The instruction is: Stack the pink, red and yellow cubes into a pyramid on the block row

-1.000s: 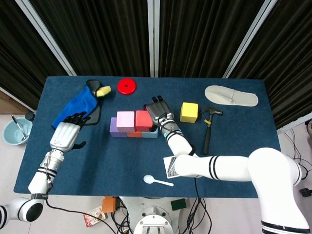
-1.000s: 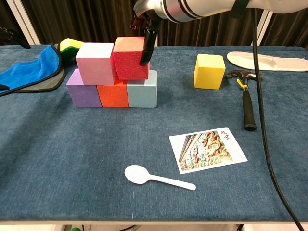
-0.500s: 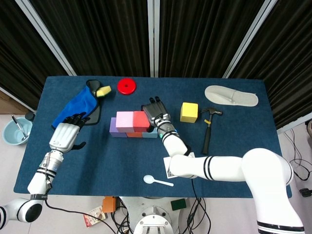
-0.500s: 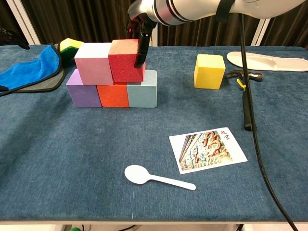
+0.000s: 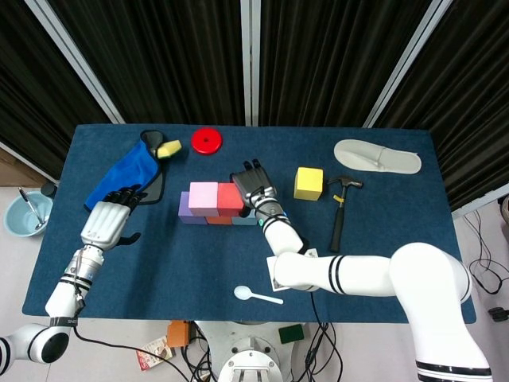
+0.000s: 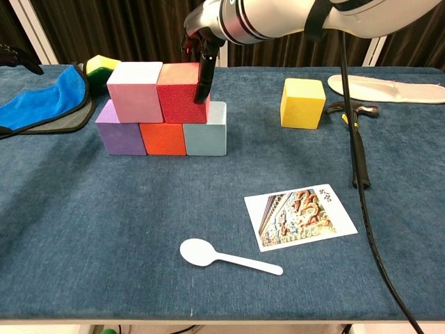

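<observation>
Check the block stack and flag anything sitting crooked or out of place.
Nothing stands out. The pink cube and red cube sit level, side by side on the block row; the right hand rests against the red cube.

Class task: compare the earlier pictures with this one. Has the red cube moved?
Yes. The red cube has moved left and down onto the block row and now sits flush against the pink cube, no longer tilted.

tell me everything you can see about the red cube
The red foam-looking cube has a matte, slightly grainy surface. It sits upright on the second tier, across the orange block and pale blue block, flush against the pink cube. The right robot hand has fingers on its right face.
</observation>
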Controlling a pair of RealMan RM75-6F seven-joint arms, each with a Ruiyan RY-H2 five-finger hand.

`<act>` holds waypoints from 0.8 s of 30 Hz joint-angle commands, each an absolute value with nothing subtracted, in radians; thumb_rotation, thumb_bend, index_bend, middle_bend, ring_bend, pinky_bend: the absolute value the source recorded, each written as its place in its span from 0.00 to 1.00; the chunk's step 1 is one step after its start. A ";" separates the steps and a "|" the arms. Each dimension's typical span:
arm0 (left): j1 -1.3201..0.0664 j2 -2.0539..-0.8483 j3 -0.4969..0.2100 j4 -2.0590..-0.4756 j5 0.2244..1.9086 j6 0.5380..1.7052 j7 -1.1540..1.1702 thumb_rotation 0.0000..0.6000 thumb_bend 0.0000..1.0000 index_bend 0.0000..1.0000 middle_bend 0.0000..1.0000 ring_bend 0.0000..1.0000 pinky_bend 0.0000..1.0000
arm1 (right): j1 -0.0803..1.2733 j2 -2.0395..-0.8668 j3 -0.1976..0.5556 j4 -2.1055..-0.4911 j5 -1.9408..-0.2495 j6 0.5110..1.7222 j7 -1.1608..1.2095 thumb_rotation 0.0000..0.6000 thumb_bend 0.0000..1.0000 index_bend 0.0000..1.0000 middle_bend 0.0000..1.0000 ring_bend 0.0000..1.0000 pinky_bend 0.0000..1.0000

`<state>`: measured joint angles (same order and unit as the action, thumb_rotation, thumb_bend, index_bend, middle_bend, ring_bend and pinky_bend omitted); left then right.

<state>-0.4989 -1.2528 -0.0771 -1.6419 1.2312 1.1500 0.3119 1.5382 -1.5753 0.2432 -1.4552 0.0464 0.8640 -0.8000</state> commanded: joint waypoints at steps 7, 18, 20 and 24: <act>-0.494 -1.256 -0.079 -1.635 1.236 1.146 0.305 1.00 0.16 0.16 0.07 0.11 0.21 | 1.531 -1.581 0.251 -1.456 0.041 0.867 -0.808 1.00 0.20 0.34 0.28 0.05 0.05; -0.493 -1.257 -0.085 -1.634 1.239 1.142 0.305 1.00 0.16 0.16 0.07 0.11 0.21 | 1.528 -1.582 0.256 -1.459 0.050 0.865 -0.824 1.00 0.20 0.26 0.24 0.04 0.01; -0.493 -1.258 -0.085 -1.634 1.241 1.141 0.307 0.99 0.16 0.16 0.07 0.11 0.21 | 1.527 -1.580 0.256 -1.461 0.048 0.864 -0.827 1.00 0.20 0.24 0.24 0.04 0.01; -0.494 -1.259 -0.087 -1.636 1.240 1.139 0.310 1.00 0.16 0.16 0.07 0.11 0.21 | 1.525 -1.579 0.258 -1.465 0.048 0.865 -0.828 1.00 0.20 0.22 0.22 0.03 0.01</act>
<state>-0.4939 -1.2593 -0.0874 -1.6357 1.2401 1.1393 0.3098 1.5254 -1.5795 0.2578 -1.4652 0.0479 0.8656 -0.8287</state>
